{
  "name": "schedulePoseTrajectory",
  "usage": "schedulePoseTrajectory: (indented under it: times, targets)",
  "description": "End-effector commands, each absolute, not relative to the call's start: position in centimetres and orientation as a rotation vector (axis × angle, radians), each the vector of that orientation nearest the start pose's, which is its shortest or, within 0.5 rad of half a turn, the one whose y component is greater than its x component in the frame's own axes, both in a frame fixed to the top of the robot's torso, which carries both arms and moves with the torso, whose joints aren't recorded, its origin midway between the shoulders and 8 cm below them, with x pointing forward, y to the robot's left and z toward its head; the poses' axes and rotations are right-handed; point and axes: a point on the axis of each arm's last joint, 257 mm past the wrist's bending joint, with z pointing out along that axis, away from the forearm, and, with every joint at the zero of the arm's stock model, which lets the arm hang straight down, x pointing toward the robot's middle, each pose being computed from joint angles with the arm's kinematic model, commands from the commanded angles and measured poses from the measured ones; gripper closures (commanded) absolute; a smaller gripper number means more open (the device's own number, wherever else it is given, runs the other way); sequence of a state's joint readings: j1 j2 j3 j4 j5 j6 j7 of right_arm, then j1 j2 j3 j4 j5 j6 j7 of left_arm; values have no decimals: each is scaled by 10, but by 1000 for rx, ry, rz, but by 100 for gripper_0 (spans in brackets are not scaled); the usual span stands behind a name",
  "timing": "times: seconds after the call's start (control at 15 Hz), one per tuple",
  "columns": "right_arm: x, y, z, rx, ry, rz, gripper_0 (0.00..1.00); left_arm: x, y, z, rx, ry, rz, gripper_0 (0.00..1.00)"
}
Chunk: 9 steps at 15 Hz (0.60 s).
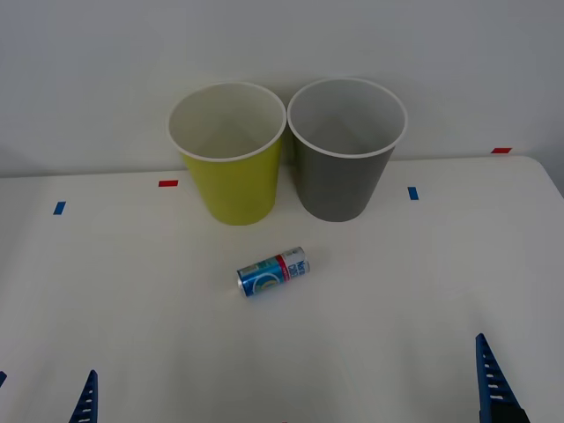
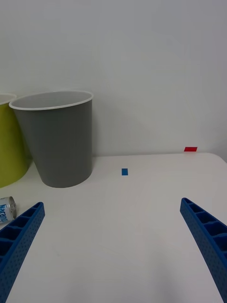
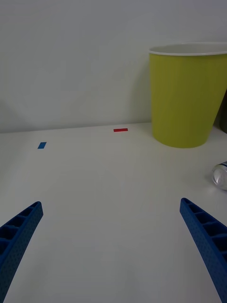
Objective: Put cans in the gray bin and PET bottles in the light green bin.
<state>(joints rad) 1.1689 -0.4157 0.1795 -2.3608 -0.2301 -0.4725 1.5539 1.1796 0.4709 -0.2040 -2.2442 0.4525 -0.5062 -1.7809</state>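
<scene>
Found the can lying on its side on the white surface, near the middle, in front of the two bins and apart from both. Placed the light green bin behind it on the robot's left and the gray bin behind it on the right, the two upright and standing close together at their rims.

Read the can's long axis as running mostly crosswise to the robot, skewed a little, with the silver end nearer on the left and the other end farther on the right.

Noted the left pincer low at the near left edge, spread wide and holding nothing, with the can just at the border of its wrist view. Noted the right pincer low at the near right, likewise wide and empty, with the can at the border of its own view and the gray bin ahead of it.

Judged the can to sit about midway between the two arms, ahead of each and inward, with neither plainly closer. Favoured the right arm all the same, since a can belongs in the gray bin on that side. Expected a grasp across the can's width to need the fingers turned to straddle that skewed axis, and not set along it.
</scene>
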Motion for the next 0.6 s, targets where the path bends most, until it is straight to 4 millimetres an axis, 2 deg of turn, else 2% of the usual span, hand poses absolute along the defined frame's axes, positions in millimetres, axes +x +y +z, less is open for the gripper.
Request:
schedulePoseTrajectory:
  times: [0.07, 0.6]
  targets:
    - [237, -266, -158, -15, 1511, 48, 0, 215, 295, -212, -10, 1633, 51, 0]
    - [237, -266, -158, -15, 1511, 48, 0, 215, 295, -212, -10, 1633, 51, 0]
